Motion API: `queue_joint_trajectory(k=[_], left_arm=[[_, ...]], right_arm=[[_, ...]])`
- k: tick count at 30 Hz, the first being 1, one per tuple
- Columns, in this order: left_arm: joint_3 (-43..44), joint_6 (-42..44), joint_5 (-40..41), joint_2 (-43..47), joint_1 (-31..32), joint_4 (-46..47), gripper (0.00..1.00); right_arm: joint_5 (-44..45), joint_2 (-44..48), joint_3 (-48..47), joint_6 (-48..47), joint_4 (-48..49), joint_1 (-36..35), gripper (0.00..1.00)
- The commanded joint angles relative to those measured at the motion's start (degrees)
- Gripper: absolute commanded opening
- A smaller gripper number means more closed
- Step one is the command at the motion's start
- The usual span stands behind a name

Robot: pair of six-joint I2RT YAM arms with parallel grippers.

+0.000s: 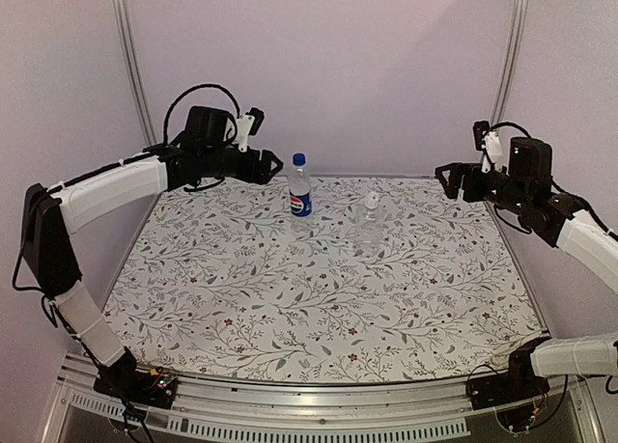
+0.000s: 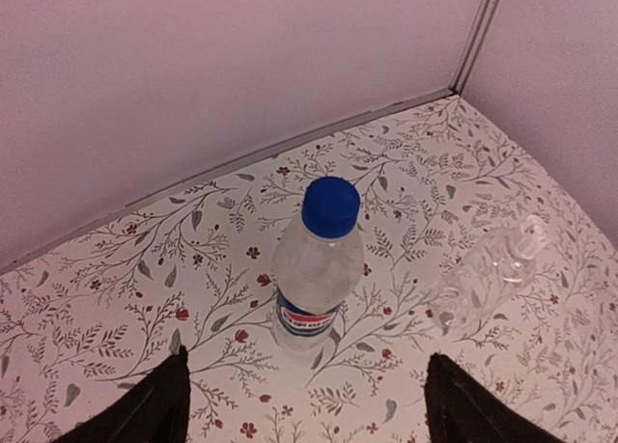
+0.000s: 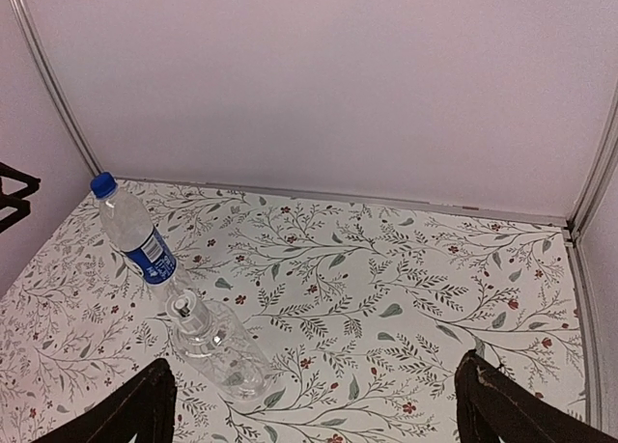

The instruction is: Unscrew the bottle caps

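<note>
The taller Pepsi bottle (image 1: 300,193) stands upright at the back of the table, its bright blue cap (image 1: 298,159) screwed on; it also shows in the left wrist view (image 2: 315,269) and the right wrist view (image 3: 138,231). The shorter plain bottle (image 1: 368,224) stands to its right with a white cap (image 1: 372,200) on top, and shows too in the right wrist view (image 3: 217,347). My left gripper (image 1: 271,167) is open and empty, just left of the blue cap. My right gripper (image 1: 447,180) is open and empty, raised well to the right of the plain bottle.
The floral-patterned table (image 1: 319,298) is bounded by pale walls at the back and sides, with metal corner posts (image 1: 132,67). A metal rail (image 1: 319,404) runs along the near edge between the arm bases.
</note>
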State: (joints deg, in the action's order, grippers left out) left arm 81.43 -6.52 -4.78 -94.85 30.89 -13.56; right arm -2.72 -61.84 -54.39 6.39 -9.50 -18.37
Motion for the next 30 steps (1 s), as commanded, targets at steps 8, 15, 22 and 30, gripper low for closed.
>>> queue_joint_trajectory(k=[8, 15, 22, 30], left_arm=[[21.66, 0.84, -4.0, -17.36, 2.18, -8.17, 0.77], [29.65, 2.13, -3.06, -23.44, 2.51, -10.19, 0.69], [33.23, 3.26, -1.33, -27.58, 2.52, -12.11, 0.56], [33.9, 3.8, -1.06, -28.9, 2.53, -10.55, 0.45]], right_arm=[[-2.21, 1.79, 1.17, 0.36, 1.67, -0.37, 0.99], [-2.57, 2.23, 1.78, 0.37, 1.59, -0.35, 0.99], [-2.47, 2.84, 1.95, 0.34, 1.28, -0.35, 0.99], [-2.77, 2.31, 2.14, 0.29, 1.25, -0.39, 0.99]])
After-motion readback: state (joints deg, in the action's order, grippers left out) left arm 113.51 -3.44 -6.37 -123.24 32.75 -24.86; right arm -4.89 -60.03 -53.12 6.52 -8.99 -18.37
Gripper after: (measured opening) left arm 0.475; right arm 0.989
